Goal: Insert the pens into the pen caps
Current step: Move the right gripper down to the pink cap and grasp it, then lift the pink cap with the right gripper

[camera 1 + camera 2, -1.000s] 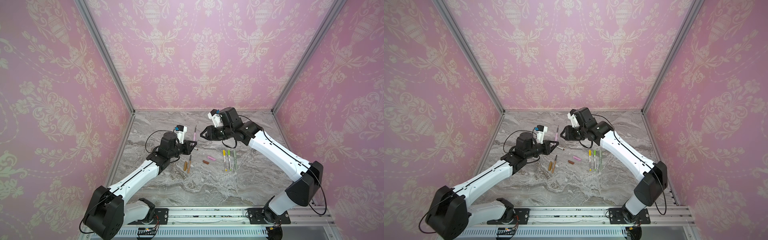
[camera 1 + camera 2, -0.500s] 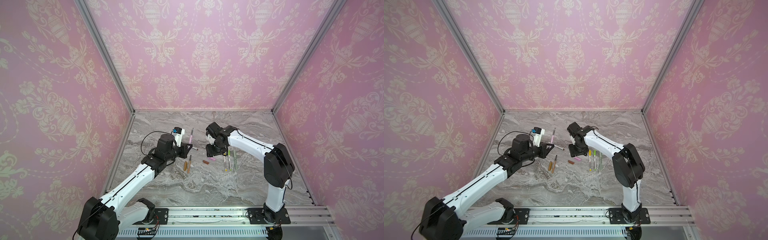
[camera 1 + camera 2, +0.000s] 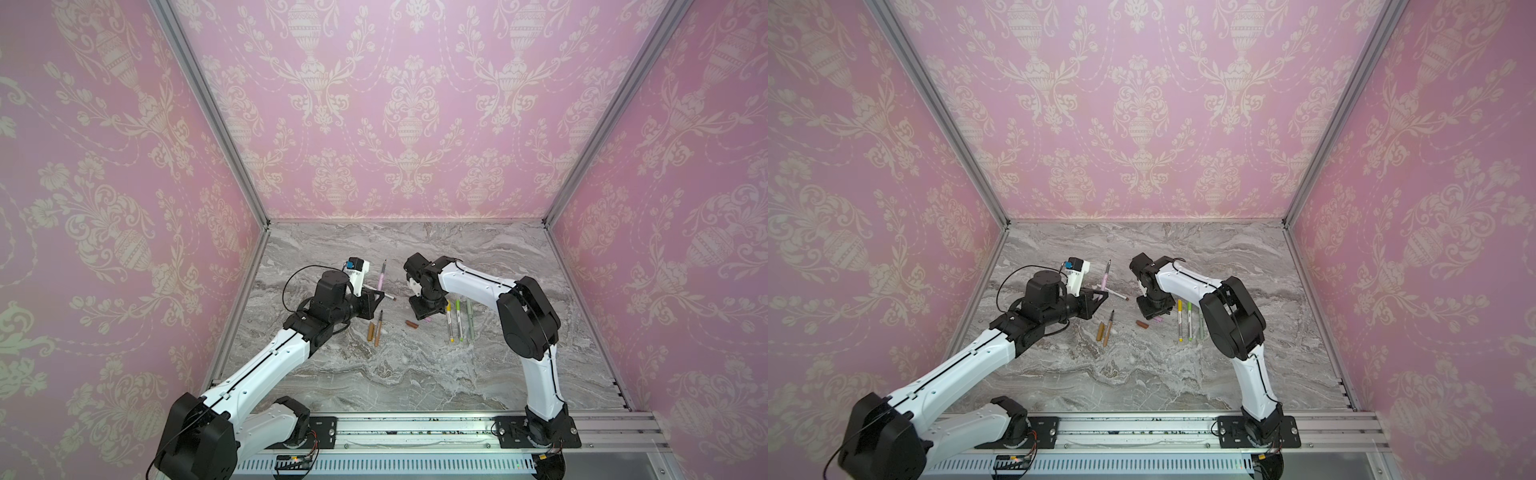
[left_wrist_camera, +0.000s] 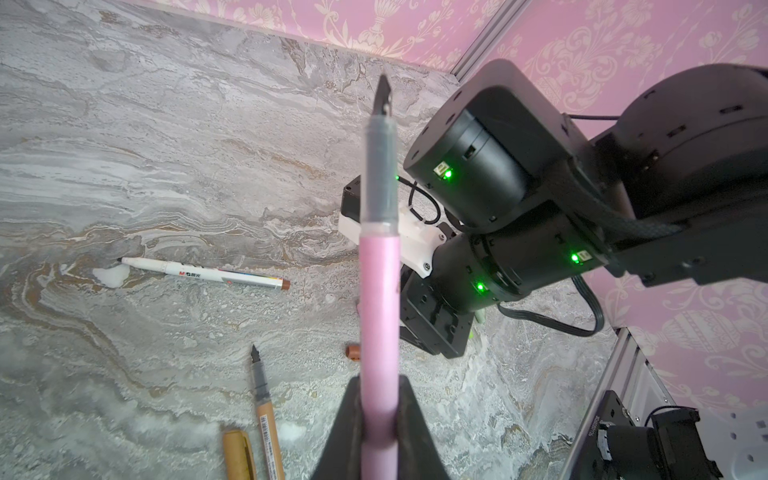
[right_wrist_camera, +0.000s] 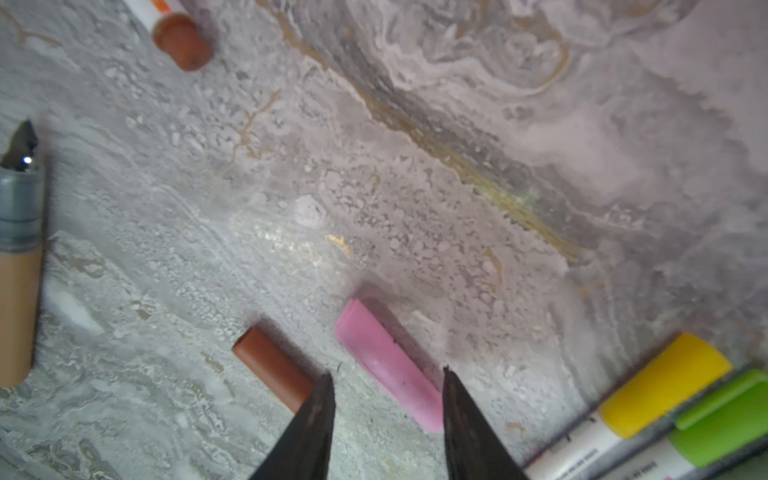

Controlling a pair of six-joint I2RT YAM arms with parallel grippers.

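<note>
My left gripper (image 4: 380, 415) is shut on the pink pen (image 4: 380, 291), whose dark tip points up and away; both top views show it (image 3: 381, 276) (image 3: 1104, 278) left of centre. My right gripper (image 5: 388, 382) hangs low over the marble with its fingers open, and one end of the pink cap (image 5: 386, 365) lies between them. The brown cap (image 5: 272, 365) lies just beside one fingertip. In a top view the right gripper (image 3: 426, 313) covers most of the pink cap (image 3: 427, 319).
A white pen with a brown end (image 4: 203, 272) lies flat behind the left gripper. A tan pen (image 3: 378, 330) and tan cap (image 3: 370, 331) lie side by side. Capped yellow (image 3: 449, 320), green (image 3: 459, 318) and sage (image 3: 470, 320) pens lie right of the right gripper.
The right arm has swung down from beside the left gripper to just above the pink cap. The left gripper has drawn back slightly left, still gripping the pink pen.
</note>
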